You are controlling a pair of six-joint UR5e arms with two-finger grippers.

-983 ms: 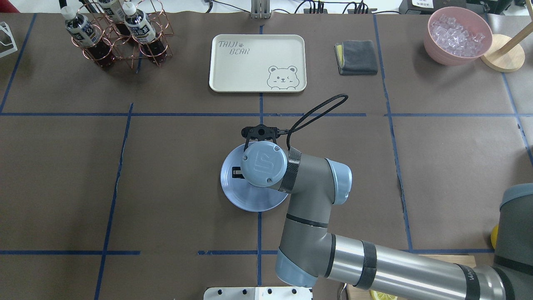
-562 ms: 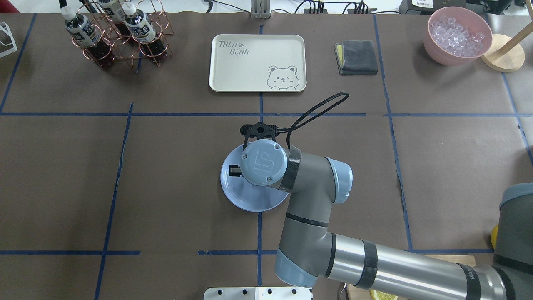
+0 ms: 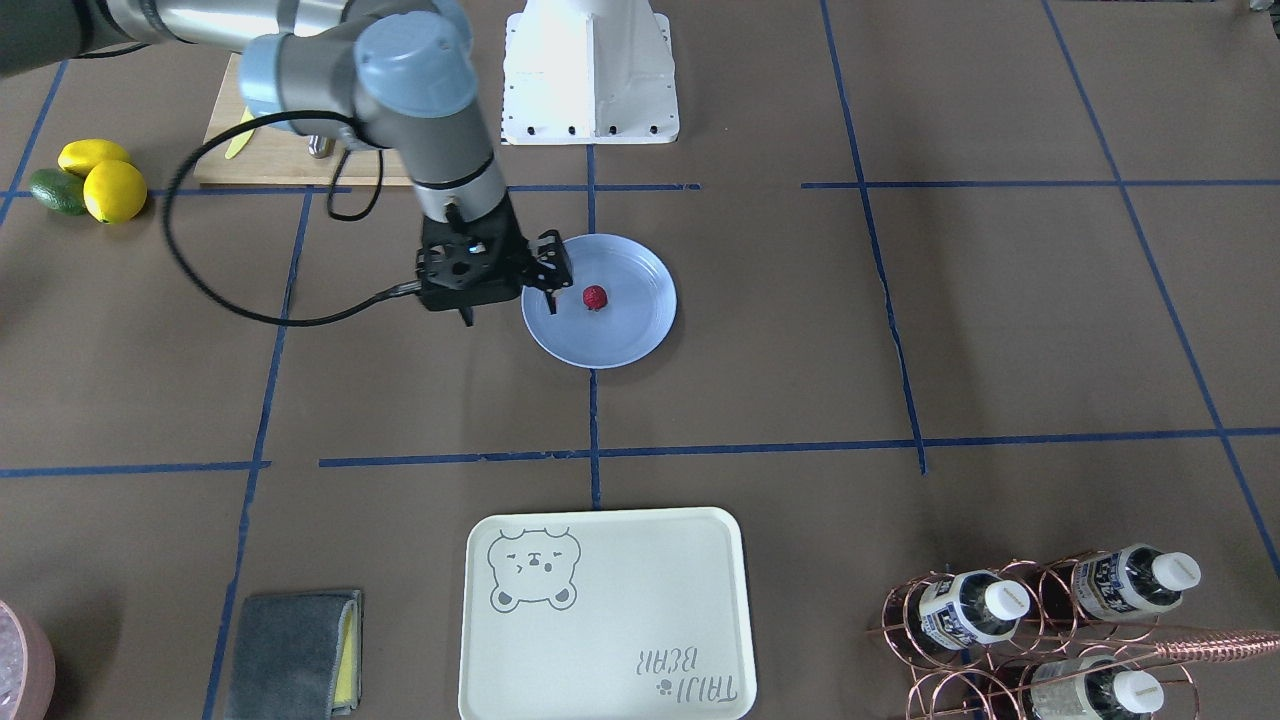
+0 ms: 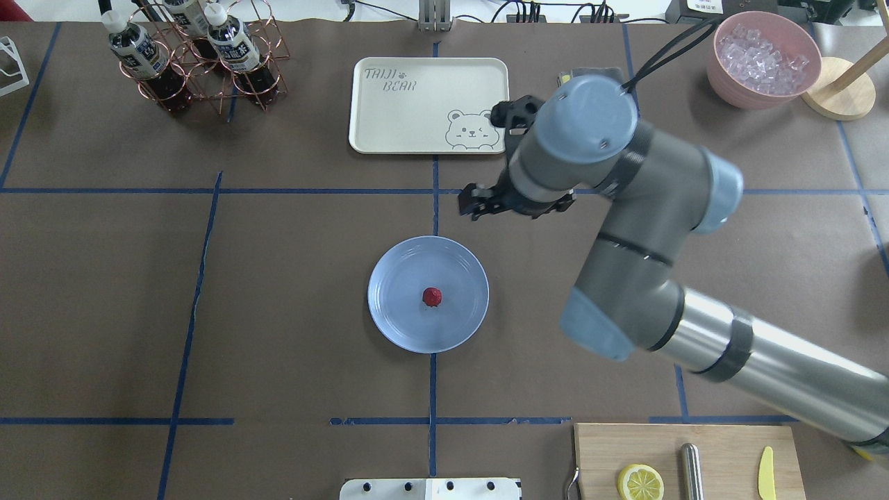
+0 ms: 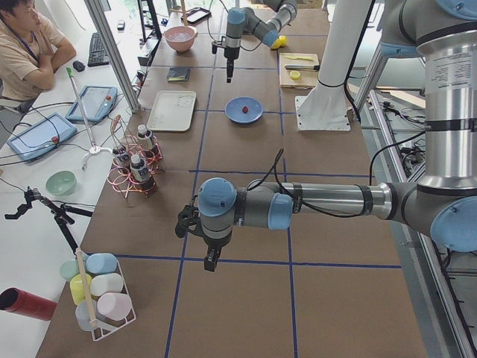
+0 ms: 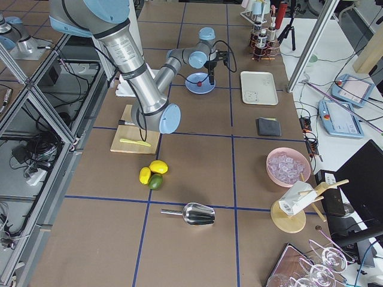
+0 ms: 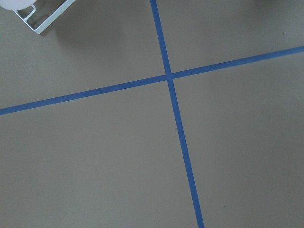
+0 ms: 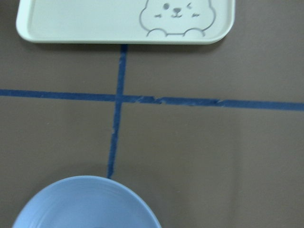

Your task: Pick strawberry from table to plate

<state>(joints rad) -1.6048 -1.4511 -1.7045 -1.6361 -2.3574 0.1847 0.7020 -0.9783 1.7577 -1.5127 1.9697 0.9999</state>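
The small dark-red strawberry (image 4: 432, 296) lies alone near the middle of the light-blue plate (image 4: 392, 278), which sits on the brown paper table (image 4: 292, 292). The front-facing view also shows the strawberry (image 3: 594, 297) on the plate (image 3: 620, 335). There my right gripper (image 3: 508, 308) stands open and empty at the plate's edge. From overhead, the right arm is raised beyond the plate's far side, toward the tray, and its black fingers show. The right wrist view shows only the plate's rim (image 8: 85, 183). My left gripper (image 5: 211, 257) hangs far from the plate; I cannot tell whether it is open or closed.
A cream bear tray (image 4: 429, 104) lies beyond the plate, with a grey cloth (image 3: 290, 650) beside it. A copper bottle rack (image 4: 194, 62) and a pink ice bowl (image 4: 764, 59) stand at the far corners. Cutting board (image 4: 684, 462), lemons (image 3: 100, 178). A person (image 5: 22, 45) sits aside.
My right wrist was low over the plate and hid its middle. It has risen and moved away toward the far right, and the strawberry now shows lying on the plate.
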